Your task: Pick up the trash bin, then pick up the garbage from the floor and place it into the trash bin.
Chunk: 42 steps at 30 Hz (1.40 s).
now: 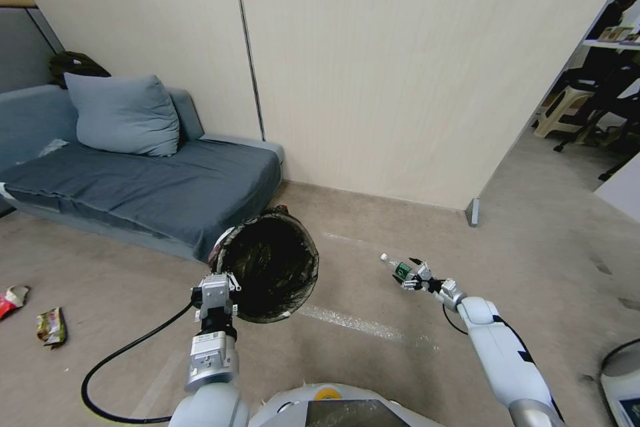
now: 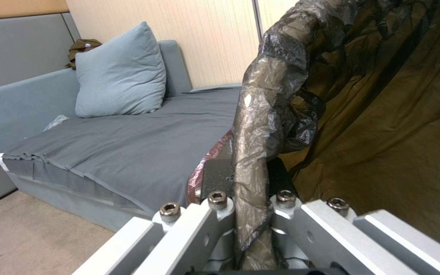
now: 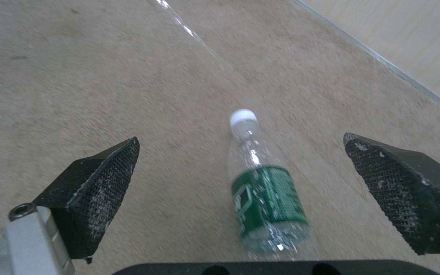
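Right wrist view: end effector [image 3: 240, 183] straddles bottle [image 3: 266, 198].

looks like an office lounge / break corner, not a home. grey sofa [image 1: 153, 187] with a blue-grey cushion [image 1: 123, 113] against pale panel partition walls [image 1: 400, 67], beige hard floor [image 1: 373, 233]. through the opening past the partition: shelving [image 1: 610, 37] and a plastic stool [image 1: 563, 110].

No text can be read. The green label [image 3: 268, 198] on the plastic bottle [image 3: 261, 191] bears markings too blurred to make out.
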### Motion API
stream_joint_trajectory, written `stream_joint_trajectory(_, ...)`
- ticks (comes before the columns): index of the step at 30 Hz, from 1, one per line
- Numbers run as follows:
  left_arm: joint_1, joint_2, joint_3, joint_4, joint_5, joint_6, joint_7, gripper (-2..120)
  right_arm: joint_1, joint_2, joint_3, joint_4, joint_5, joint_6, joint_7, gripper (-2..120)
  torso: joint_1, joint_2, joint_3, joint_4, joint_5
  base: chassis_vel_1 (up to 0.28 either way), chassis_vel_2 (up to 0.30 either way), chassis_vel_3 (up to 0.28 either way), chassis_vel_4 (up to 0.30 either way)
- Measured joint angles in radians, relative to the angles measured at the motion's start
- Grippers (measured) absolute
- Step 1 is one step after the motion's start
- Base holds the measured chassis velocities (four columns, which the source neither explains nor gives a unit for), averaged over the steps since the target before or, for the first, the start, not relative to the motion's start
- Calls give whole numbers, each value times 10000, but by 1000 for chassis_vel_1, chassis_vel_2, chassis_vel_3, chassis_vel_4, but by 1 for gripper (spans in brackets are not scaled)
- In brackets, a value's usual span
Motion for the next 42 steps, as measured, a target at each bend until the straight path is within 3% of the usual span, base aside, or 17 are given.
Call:
stream_joint_trajectory(17,147,1,-71,0,90,-15,-21,0,953,-25,-255,-1958,740,-151,416,100,0,0,0,0,0,0,0,0,0)
stream_joint_trajectory(34,364,-59,-127,0,255,-90,-46,0,2153,886,-474,-3473,392,-332,477,100,0,0,0,1,3,0,0,0,0)
stream_joint_trajectory(42,419,-70,-187,0,262,-129,-80,0,2682,884,-313,-4712,182,-308,638,91,0,0,0,1,1,0,0,0,0)
